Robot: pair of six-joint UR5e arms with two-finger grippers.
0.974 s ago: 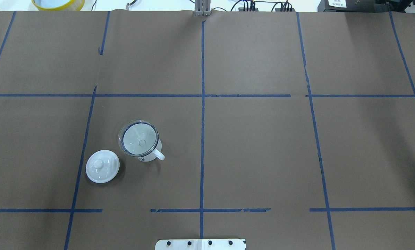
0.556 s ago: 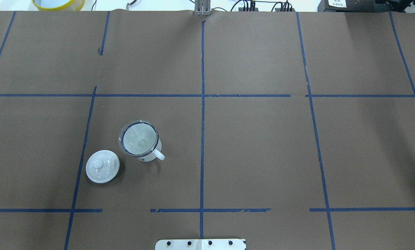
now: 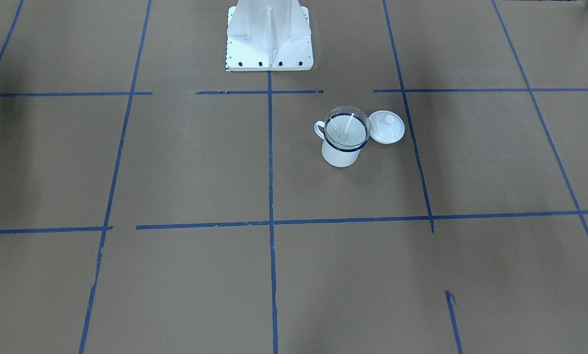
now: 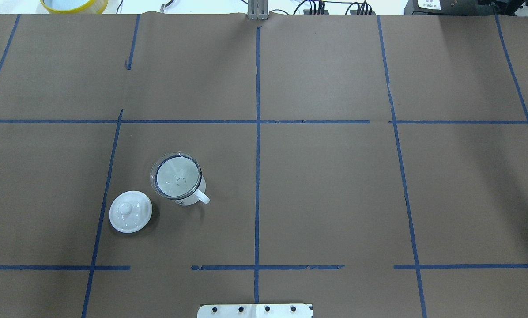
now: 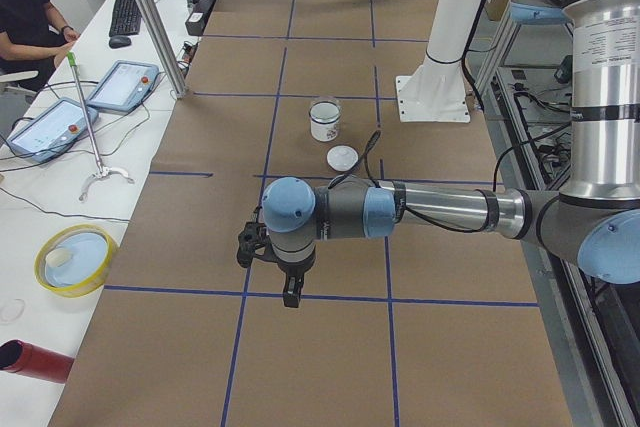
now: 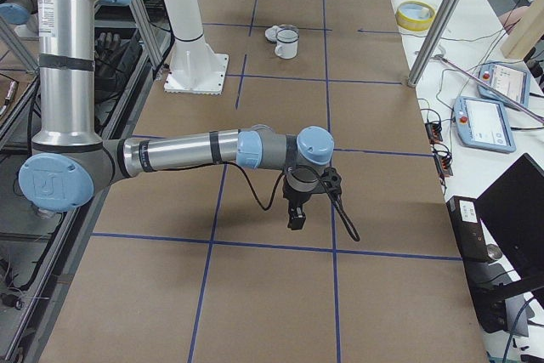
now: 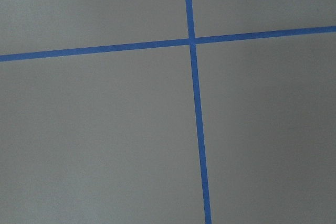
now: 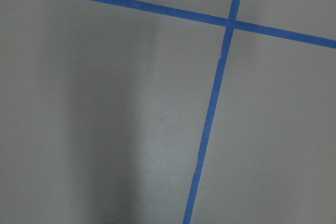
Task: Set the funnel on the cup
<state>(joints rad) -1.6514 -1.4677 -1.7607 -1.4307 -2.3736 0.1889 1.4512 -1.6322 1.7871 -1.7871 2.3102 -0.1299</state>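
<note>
Looks done: funnel (image 3: 346, 132) sits spout-down, rim-borne on cup (image 3: 340, 156); left gripper (image 5: 291, 297) and right gripper (image 6: 295, 220) well apart from cup, grip state can't tell.

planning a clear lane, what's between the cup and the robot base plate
Only bare brown paper crossed by one blue tape line; nothing stands between the cup and the base plate, as the overhead view shows.

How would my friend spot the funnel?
On the brown table with blue tape lines, find the white mug with a dark blue rim. The funnel sits in its mouth; unlike the white knobbed lid nearby, it is see-through.
</note>
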